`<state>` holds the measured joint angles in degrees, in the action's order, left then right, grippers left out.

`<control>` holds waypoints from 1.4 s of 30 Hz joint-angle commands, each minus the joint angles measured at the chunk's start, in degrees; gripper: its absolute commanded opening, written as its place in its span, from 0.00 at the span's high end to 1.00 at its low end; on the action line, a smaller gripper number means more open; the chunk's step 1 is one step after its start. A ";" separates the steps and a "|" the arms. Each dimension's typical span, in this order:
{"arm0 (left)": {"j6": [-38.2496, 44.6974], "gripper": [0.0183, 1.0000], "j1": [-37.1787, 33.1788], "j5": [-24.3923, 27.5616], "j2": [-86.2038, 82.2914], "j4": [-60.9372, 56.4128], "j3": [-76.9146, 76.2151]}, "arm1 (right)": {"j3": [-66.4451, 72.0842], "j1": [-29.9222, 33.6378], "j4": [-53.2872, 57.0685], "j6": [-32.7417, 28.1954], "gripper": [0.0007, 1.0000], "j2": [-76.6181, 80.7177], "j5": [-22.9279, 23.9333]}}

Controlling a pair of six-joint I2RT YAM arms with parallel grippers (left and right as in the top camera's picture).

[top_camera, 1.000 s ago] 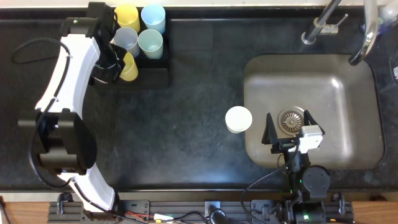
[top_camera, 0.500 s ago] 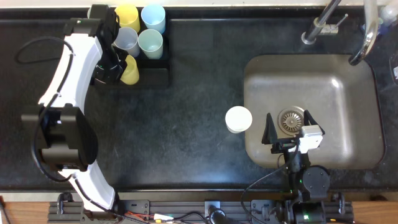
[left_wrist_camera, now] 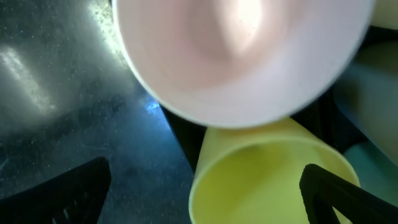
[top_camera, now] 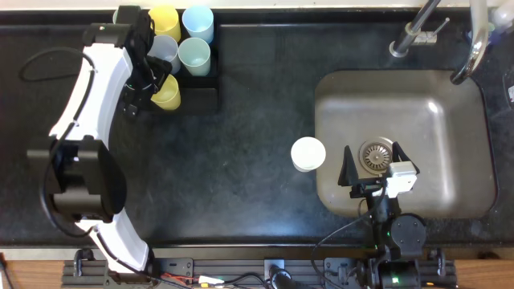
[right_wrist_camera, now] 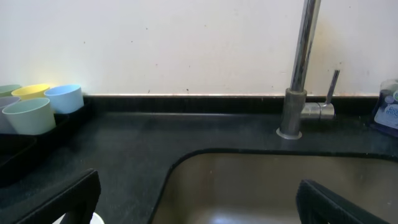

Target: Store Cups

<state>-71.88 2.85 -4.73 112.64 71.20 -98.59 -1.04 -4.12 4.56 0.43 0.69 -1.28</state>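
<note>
A black tray [top_camera: 201, 98] at the counter's back left holds a yellow cup [top_camera: 165, 20], a blue cup [top_camera: 197, 22], a pale cup [top_camera: 165, 50] and a pale green cup [top_camera: 194, 56]. Another yellow cup [top_camera: 166, 93] stands in the tray's front middle spot. My left gripper [top_camera: 147, 84] hangs over it, open. In the left wrist view this yellow cup [left_wrist_camera: 267, 177] sits between the spread fingers [left_wrist_camera: 62, 193], beneath the pale cup [left_wrist_camera: 242, 56]. A white cup [top_camera: 307, 153] rests upright on the counter beside the sink. My right gripper [top_camera: 373, 167] is open and empty over the sink.
The steel sink [top_camera: 450, 104] fills the right side, with a tap [top_camera: 418, 28] behind it. The tap [right_wrist_camera: 300, 74] and the tray's cups [right_wrist_camera: 37, 106] appear in the right wrist view. The dark counter [top_camera: 241, 177] lies between the tray and the sink.
The yellow cup by my left gripper has gone from tilted to nearly upright in the tray. The left gripper shifted slightly with it. The right arm has not moved.
</note>
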 commanded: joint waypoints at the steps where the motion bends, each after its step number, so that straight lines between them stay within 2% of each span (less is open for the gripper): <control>1: 2.97 0.00 2.93 -2.89 -13.03 3.58 0.02 | 0.79 0.02 -0.28 0.46 0.00 -0.48 -0.39; 8: 30.51 0.00 6.80 -4.04 -33.05 15.08 1.88 | 0.79 0.02 -0.31 0.46 0.00 -0.48 -0.39; 11: 43.30 0.00 6.95 -4.81 -43.45 12.96 9.94 | 0.79 0.02 -0.31 0.46 0.00 -0.48 -0.39; 14: 59.65 0.00 6.86 -5.90 -55.67 2.56 24.39 | 0.79 0.02 -0.31 0.46 0.00 -0.48 -0.39; 17: 69.99 0.00 6.86 -7.13 -68.24 -13.66 41.77 | 0.79 0.02 -0.31 0.46 0.00 -0.48 -0.39; 20: 78.73 0.00 6.86 -3.63 -80.70 -34.12 60.24 | 0.79 0.02 -0.31 0.46 0.00 -0.48 -0.39; 24: 81.07 0.00 6.86 0.57 -92.37 -60.26 79.71 | 0.79 0.02 -0.28 0.46 0.00 -0.48 -0.39; 28: 81.05 0.01 6.86 1.68 -98.51 -75.76 90.82 | 0.79 0.02 -0.28 0.46 0.00 -0.48 -0.39; 33: 80.78 0.00 6.86 1.70 -104.76 -75.63 97.24 | 0.79 0.02 -0.31 0.46 0.00 -0.48 -0.39; 37: 80.15 0.00 6.82 2.36 -111.19 -66.34 98.12 | 0.79 0.02 -0.28 0.46 0.00 -0.48 -0.39; 42: 80.43 0.00 6.54 3.02 -112.48 -66.53 98.14 | 0.79 0.02 -0.31 0.46 0.00 -0.48 -0.39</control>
<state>7.70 9.72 -2.96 0.82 4.51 -0.56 -1.04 -4.12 4.51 0.43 0.62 -1.26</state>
